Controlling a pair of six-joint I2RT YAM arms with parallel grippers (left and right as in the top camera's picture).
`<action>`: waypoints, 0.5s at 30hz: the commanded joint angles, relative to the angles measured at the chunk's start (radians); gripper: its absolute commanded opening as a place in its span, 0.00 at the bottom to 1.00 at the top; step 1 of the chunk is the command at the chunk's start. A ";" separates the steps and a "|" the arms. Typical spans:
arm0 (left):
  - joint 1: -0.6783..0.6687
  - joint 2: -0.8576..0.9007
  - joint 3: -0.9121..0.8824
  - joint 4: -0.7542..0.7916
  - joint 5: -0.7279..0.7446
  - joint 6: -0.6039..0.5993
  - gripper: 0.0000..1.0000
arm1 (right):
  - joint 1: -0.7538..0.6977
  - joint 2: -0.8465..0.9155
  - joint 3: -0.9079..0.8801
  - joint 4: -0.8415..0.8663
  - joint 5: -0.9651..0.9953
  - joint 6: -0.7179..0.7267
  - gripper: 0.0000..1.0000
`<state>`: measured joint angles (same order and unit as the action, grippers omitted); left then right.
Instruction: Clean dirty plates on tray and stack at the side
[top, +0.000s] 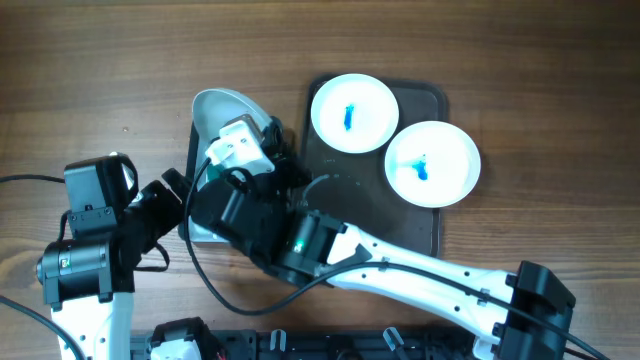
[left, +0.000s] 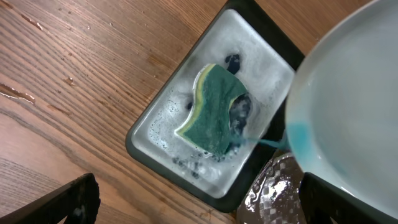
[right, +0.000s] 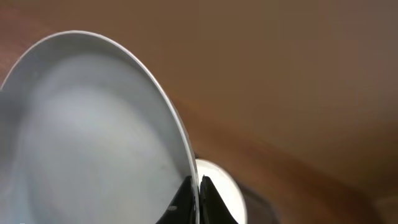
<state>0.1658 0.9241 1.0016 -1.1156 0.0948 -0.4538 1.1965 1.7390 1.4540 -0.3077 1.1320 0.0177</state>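
Note:
Two white plates with blue smears lie on the dark brown tray (top: 425, 225), one at the back (top: 354, 112) and one to the right (top: 432, 162). My right gripper (top: 266, 135) is shut on the rim of the third plate (top: 222, 108) and holds it tilted on edge above the small grey tray. In the right wrist view the fingers (right: 194, 190) pinch this plate's rim (right: 93, 137). In the left wrist view blue liquid runs off the held plate (left: 354, 106). My left gripper (left: 199, 205) is open and empty, also seen from overhead (top: 178, 192).
A small pale grey tray with a dark rim (left: 155, 118) holds soapy water and a green and yellow sponge (left: 214, 112); it lies left of the brown tray (top: 194, 150). Bare wooden table (top: 100, 70) surrounds both. Cables run along the front edge.

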 joint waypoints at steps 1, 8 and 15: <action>0.009 -0.006 0.019 -0.001 -0.018 0.002 1.00 | 0.016 -0.028 0.024 0.031 0.091 -0.101 0.04; 0.009 -0.006 0.019 -0.001 -0.018 0.002 1.00 | 0.016 -0.028 0.024 0.083 0.103 -0.182 0.04; 0.009 -0.006 0.019 -0.001 -0.017 0.002 1.00 | 0.016 -0.028 0.024 0.104 0.102 -0.227 0.04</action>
<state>0.1658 0.9241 1.0016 -1.1168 0.0944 -0.4538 1.2095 1.7390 1.4540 -0.2184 1.2049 -0.1658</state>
